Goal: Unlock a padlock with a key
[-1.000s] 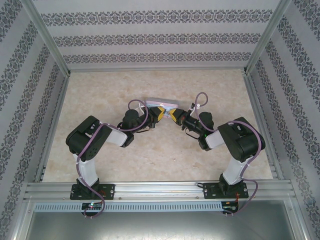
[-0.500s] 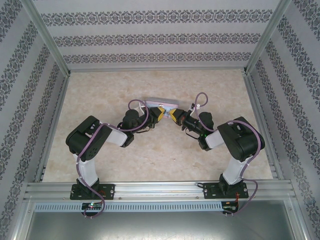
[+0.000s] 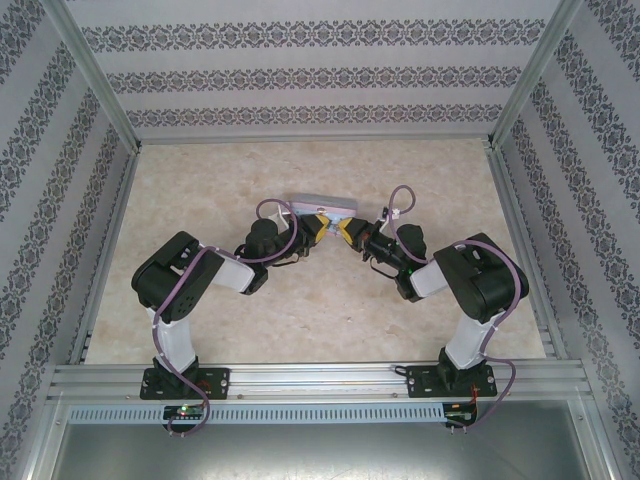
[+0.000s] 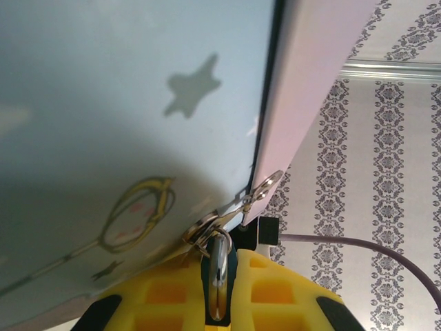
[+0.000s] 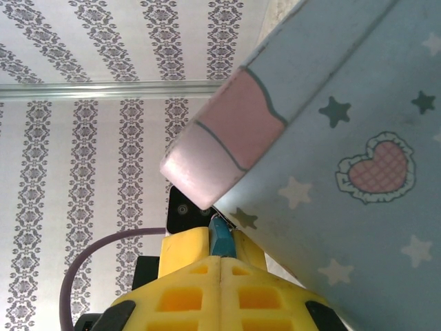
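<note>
Toward the far middle of the surface (image 3: 300,310), the tin box (image 3: 322,207) is sitting between my two arms, and I am working at it from both sides. Its pale blue wall is looming close over my left fingers (image 4: 165,300), and its pink-edged corner is hanging just above my right fingers (image 5: 186,279). My left fingers are pinching the padlock (image 4: 219,279), which is dangling from the metal hasp (image 4: 265,187) at the box's seam. My right fingers are pressed together with a small teal bit poking out at their tips. I am taking it for the key (image 5: 222,238), though it is too small to be sure.

By my reading, I am lining the key up with the lock. To do this well, I am aiming to steady the lock body with the left without wrenching it against the hasp. With the right I am planning to bring the key in slowly and straight. Both pieces are tiny, so a slanted push would likely slip the key or shove the light box away. The keyhole is hidden from me, so I am counting on small, gentle corrections.
</note>
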